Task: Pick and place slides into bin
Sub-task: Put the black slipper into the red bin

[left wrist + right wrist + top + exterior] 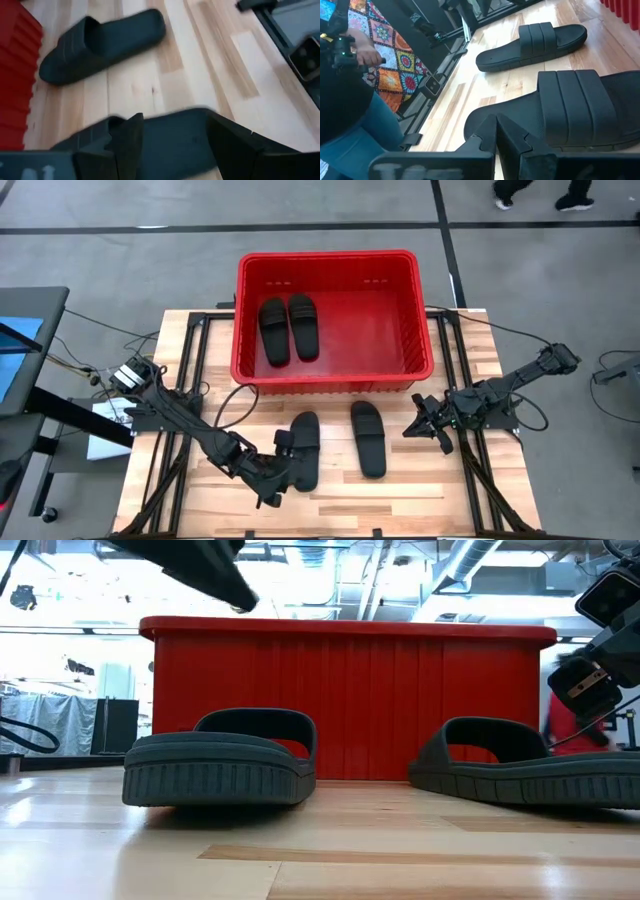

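Two black slides (288,328) lie side by side in the left part of the red bin (420,320). Two more rest on their soles on the table: the left slide (306,448) (175,145) and the right slide (367,438) (580,110). My left gripper (283,467) (175,125) is open, well above the left slide's left side near its heel, its fingers spaced along the slide's length. My right gripper (415,425) (497,127) is shut and empty, just right of the right slide. My left gripper: its open fingers (131,142) hang above the left slide. They do not touch it.
The bin stands at the table's far middle, its right half free. A person in blue trousers (350,130) stands beyond the table's near edge by a patterned rug (395,60). Black frame rails (190,380) run along both table sides. Another person's feet (540,192) show past the far edge.
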Controlling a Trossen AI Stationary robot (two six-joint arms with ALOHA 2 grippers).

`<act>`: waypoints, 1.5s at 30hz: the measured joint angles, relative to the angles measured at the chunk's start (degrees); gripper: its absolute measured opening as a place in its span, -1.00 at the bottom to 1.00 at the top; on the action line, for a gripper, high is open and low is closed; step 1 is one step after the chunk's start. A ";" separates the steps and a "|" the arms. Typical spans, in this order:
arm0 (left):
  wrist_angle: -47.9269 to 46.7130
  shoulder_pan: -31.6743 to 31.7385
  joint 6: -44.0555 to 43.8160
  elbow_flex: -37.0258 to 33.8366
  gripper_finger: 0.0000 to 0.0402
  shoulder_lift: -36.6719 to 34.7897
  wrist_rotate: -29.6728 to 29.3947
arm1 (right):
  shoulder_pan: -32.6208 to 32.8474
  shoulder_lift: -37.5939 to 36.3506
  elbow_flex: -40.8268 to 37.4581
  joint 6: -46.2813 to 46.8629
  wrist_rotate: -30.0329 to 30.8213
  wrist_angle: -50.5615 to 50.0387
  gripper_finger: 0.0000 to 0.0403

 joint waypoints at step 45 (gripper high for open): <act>-25.59 7.39 -6.47 12.23 -0.11 13.40 -7.17 | 0.02 0.00 0.00 0.00 0.00 0.00 -1.00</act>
